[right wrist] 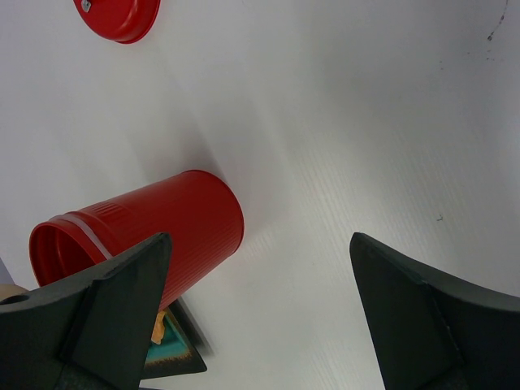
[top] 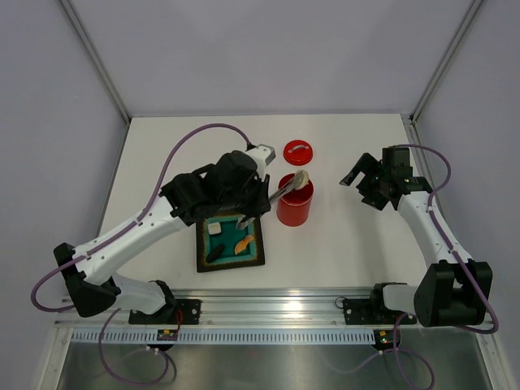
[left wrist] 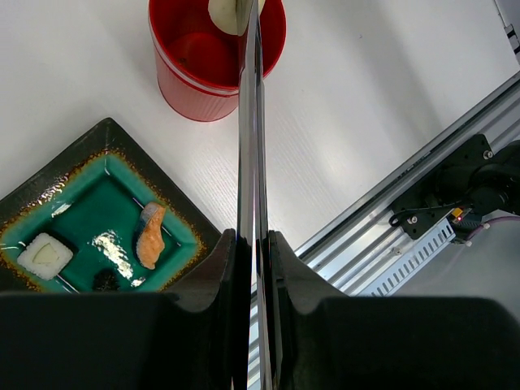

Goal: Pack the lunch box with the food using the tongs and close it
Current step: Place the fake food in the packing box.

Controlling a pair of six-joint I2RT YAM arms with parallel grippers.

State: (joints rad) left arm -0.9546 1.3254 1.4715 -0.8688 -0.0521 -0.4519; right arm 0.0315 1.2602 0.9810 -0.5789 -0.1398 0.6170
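The red lunch box [top: 294,203] stands upright and open at the table's centre, seen too in the left wrist view [left wrist: 195,81] and the right wrist view [right wrist: 154,227]. Its red lid [top: 297,151] lies behind it. My left gripper [top: 249,213] is shut on the silver tongs [left wrist: 250,122], whose tips pinch a beige disc [left wrist: 228,12] over the box's mouth. A white cube [left wrist: 45,255], an orange piece [left wrist: 150,236] and a dark bit [left wrist: 106,280] lie on the plate. My right gripper [top: 357,183] hangs open to the box's right, holding nothing.
The square dark plate with teal centre [top: 202,244] sits left of and nearer than the lunch box. An aluminium rail [top: 268,305] runs along the near table edge. Frame posts rise at both far corners.
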